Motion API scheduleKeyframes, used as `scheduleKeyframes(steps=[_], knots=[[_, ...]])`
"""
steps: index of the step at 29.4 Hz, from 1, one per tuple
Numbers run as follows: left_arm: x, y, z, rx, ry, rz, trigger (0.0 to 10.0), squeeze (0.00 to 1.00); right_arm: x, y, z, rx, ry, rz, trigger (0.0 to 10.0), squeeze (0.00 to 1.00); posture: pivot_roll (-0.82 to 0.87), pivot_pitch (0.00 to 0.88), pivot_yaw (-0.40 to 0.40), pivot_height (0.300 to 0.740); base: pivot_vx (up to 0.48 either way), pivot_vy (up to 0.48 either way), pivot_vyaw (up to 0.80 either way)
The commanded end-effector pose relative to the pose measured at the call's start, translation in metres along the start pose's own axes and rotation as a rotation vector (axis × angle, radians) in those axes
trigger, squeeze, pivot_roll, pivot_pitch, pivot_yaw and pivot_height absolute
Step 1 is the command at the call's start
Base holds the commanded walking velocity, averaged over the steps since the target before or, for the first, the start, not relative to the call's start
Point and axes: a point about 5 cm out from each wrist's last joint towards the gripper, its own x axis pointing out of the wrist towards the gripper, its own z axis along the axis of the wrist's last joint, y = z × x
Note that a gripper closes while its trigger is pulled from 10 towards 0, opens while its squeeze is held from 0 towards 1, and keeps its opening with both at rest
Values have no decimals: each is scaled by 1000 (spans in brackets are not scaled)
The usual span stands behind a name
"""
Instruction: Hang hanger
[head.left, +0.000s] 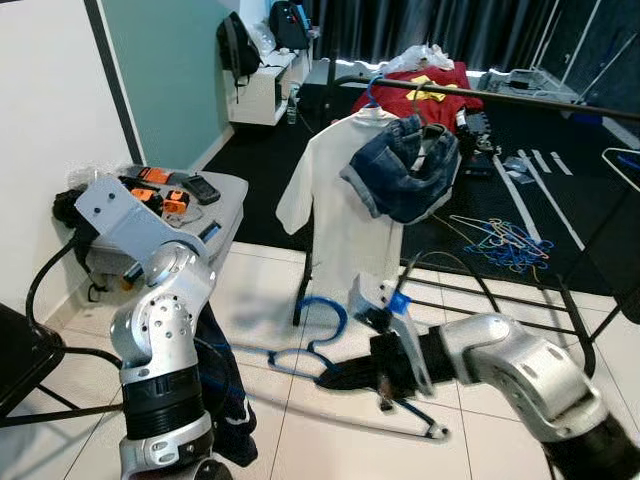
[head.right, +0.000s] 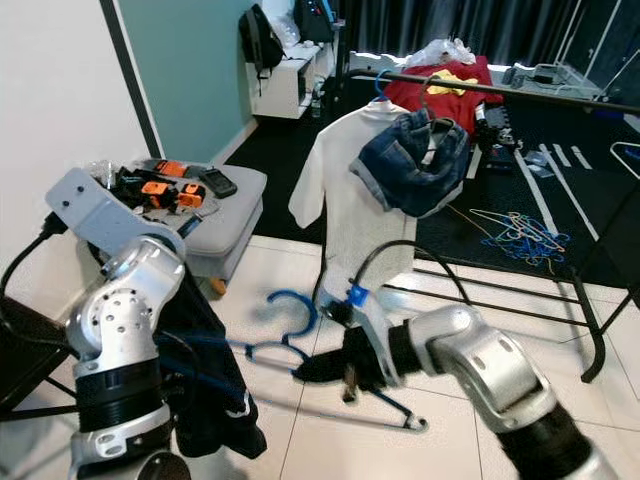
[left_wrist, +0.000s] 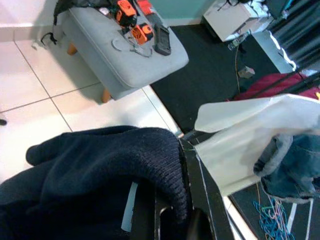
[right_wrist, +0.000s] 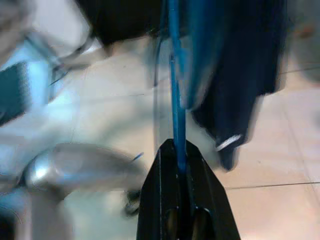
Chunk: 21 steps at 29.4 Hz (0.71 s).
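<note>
The blue hanger (head.right: 290, 330) hangs low over the white tile floor (head.right: 300, 430), its wire pinched between the closed fingers of the right gripper (right_wrist: 178, 160), hook toward the drying rack (head.right: 520, 95). The left gripper (left_wrist: 175, 220) is clamped on a dark navy garment (left_wrist: 100, 170) that droops beside the robot. One white T-shirt (head.left: 345, 200) and one pair of denim shorts (head.left: 405, 165) hang on the rack's rail, with bare rail to the right. One grey ottoman (head.left: 215, 215) stands near the left wall, tile open between it and the rack.
</note>
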Motion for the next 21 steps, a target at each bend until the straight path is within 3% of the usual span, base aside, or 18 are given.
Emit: scheduleKeyframes(steps=[1, 6, 21], knots=[[-37, -54, -41, -172, 208, -145, 10000, 0, 6, -12, 10, 2, -46, -102, 10000, 0, -105, 0, 19, 740, 0, 0, 0], [-36, -55, -42, -177, 211, -142, 10000, 0, 18, -17, 22, 19, -91, -138, 10000, 0, -102, 0, 17, 740, 0, 0, 0], [-36, -55, -42, -177, 211, -142, 10000, 0, 18, -17, 22, 19, -91, -138, 10000, 0, -102, 0, 17, 740, 0, 0, 0]])
